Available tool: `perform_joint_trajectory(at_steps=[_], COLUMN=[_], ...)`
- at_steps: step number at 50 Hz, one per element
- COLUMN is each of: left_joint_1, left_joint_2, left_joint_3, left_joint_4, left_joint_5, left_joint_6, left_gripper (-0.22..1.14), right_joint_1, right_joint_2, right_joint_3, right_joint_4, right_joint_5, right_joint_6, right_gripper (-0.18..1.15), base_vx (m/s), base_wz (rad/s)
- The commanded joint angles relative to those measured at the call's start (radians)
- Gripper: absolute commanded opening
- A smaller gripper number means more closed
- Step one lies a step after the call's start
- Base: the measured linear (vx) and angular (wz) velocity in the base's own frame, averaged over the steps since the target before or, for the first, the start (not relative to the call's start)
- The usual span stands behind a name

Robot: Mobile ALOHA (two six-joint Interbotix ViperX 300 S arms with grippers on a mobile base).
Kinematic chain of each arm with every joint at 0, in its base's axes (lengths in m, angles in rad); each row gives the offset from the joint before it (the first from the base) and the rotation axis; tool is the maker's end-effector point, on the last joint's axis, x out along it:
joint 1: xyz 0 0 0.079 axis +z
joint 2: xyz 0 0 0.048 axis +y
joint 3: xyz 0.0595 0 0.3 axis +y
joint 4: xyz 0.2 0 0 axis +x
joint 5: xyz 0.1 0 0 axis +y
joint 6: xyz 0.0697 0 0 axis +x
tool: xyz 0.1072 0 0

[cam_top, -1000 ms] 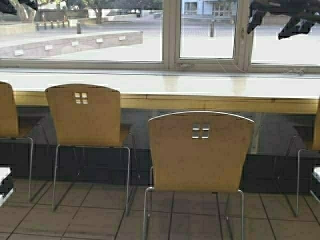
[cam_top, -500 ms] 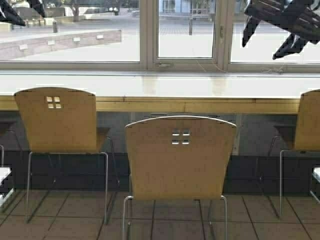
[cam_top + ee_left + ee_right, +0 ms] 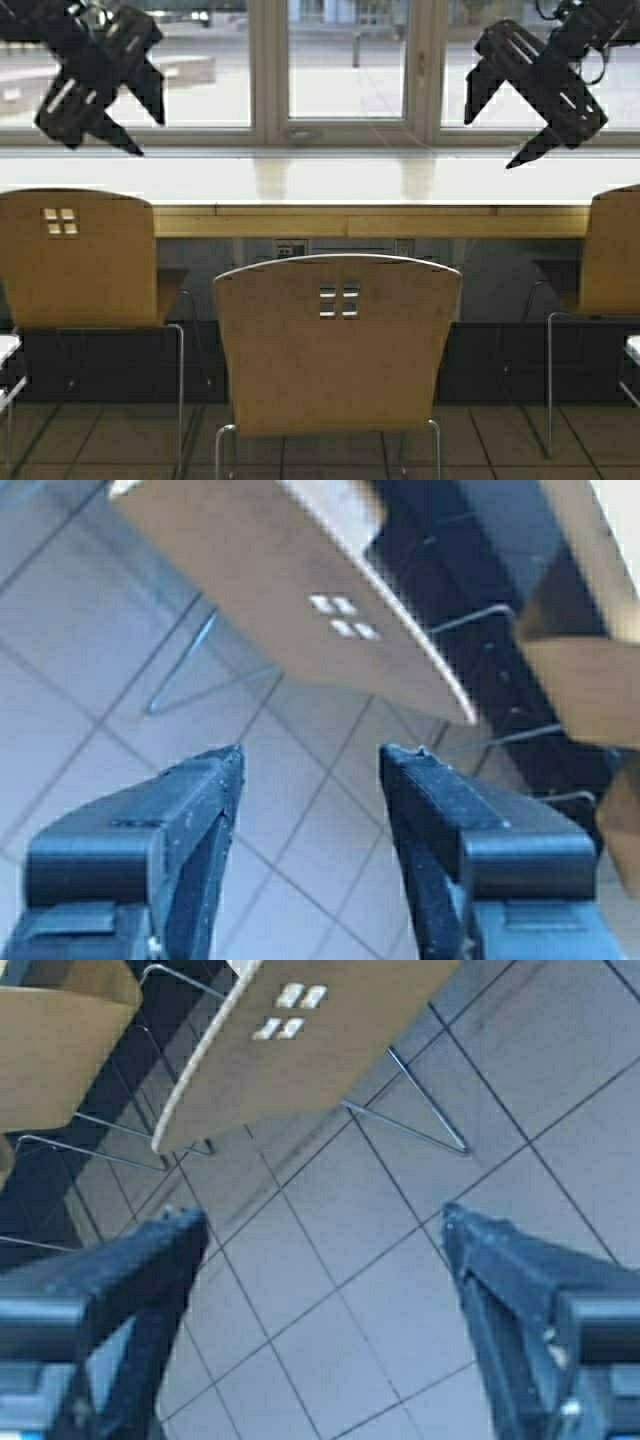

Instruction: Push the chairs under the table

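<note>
A tan plywood chair (image 3: 335,345) with four square cutouts stands straight ahead, pulled back from the long pale-wood table (image 3: 320,190). It also shows in the left wrist view (image 3: 300,590) and the right wrist view (image 3: 300,1040). A second chair (image 3: 80,260) stands at the left with its seat partly under the table, and a third chair (image 3: 610,255) at the right edge. My left gripper (image 3: 135,115) is open, raised high at the upper left. My right gripper (image 3: 495,135) is open, raised high at the upper right. Both are empty and touch nothing.
Large windows (image 3: 345,60) run behind the table. A dark wall panel (image 3: 500,280) lies under the table. The floor is brown tile (image 3: 500,440). White parts of the robot's frame (image 3: 5,350) show at the lower left and right edges.
The robot has moved right and forward, so the middle chair now sits nearer the centre and larger. Both arms have come down further into view.
</note>
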Motion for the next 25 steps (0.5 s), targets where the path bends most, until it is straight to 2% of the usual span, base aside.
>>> perform_joint_trajectory(at_steps=[1, 11, 25], left_joint_1=[-0.020, -0.023, -0.026], left_joint_2=[0.147, 0.324, 0.483], left_joint_3=[-0.100, -0.196, -0.301], left_joint_4=[-0.080, -0.172, -0.253], left_joint_5=[-0.008, -0.081, -0.097], left_joint_6=[-0.002, -0.014, -0.055], left_gripper=[0.81, 0.81, 0.81], right_joint_1=[0.025, 0.055, 0.055], right_joint_2=[0.086, 0.235, 0.407], right_joint_3=[-0.117, -0.222, -0.301], right_joint_4=[0.026, 0.098, 0.235], right_joint_5=[0.009, 0.009, 0.005], right_joint_6=[0.003, 0.002, 0.003], right_gripper=[1.01, 1.01, 1.01], base_vx=[0.20, 0.17, 0.15], base_wz=[-0.08, -0.05, -0.05])
